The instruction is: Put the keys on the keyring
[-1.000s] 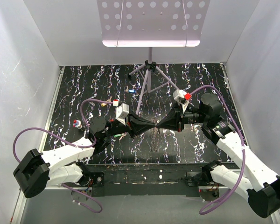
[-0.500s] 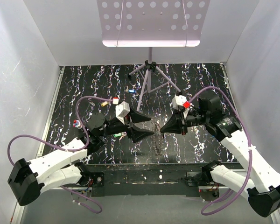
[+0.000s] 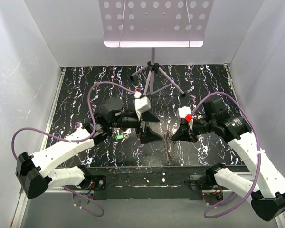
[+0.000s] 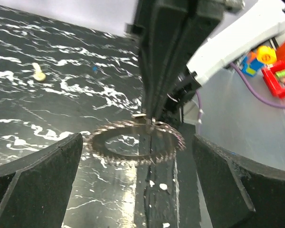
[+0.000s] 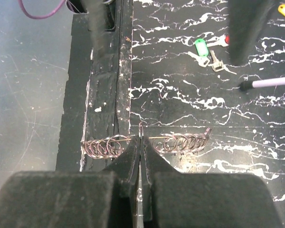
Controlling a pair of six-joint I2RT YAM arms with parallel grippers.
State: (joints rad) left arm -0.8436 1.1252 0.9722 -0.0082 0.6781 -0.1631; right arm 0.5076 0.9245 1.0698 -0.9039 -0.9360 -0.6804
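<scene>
Currently the right gripper [image 5: 140,144] has its 2 fingers pinched fully together on the rim of the coppery coiled-wire keyring [image 4: 133,156], at the near edge of the black white-veined table [image 3: 85,90]. The left gripper [image 3: 153,127] hangs just beside it, fingers spread wide, holding nothing. A green-headed metal key [image 5: 200,46] lies on the table, apart from the ring
</scene>
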